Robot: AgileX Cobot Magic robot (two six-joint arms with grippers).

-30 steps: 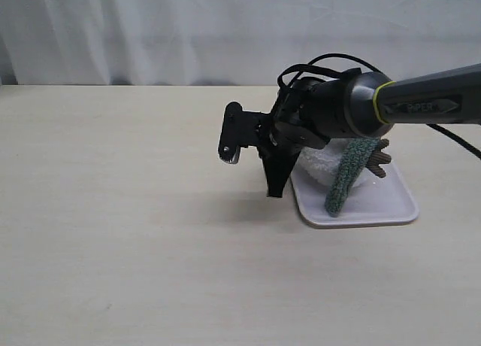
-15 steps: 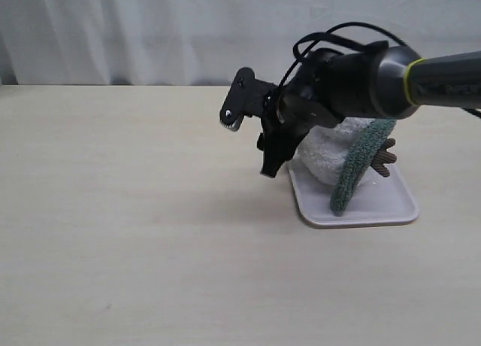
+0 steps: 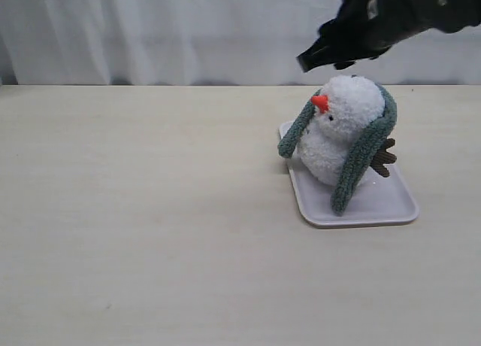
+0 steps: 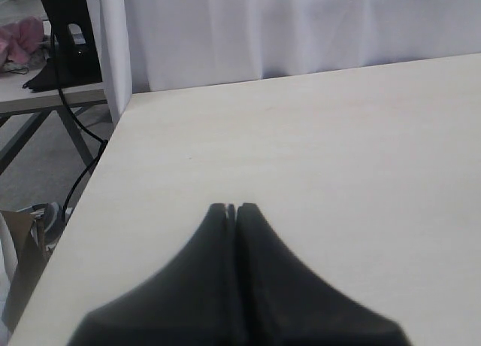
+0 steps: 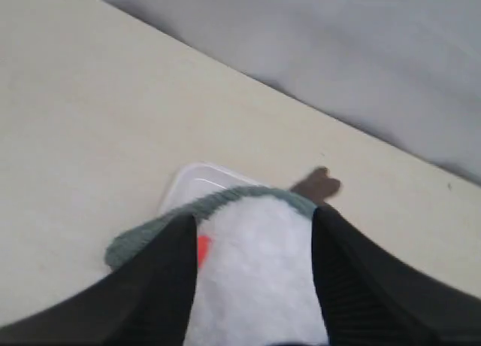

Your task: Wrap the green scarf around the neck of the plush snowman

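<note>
Our right end effector, spread wide, hovers above the plush snowman draped in the green scarf; our left end effector is pinched together.

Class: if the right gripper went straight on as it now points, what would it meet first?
Probably the plush snowman, whose head sits framed between the right gripper fingers; depth is unclear.

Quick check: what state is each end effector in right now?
Left end effector: closed, holding nothing.
Right end effector: open, empty, above the snowman.
</note>
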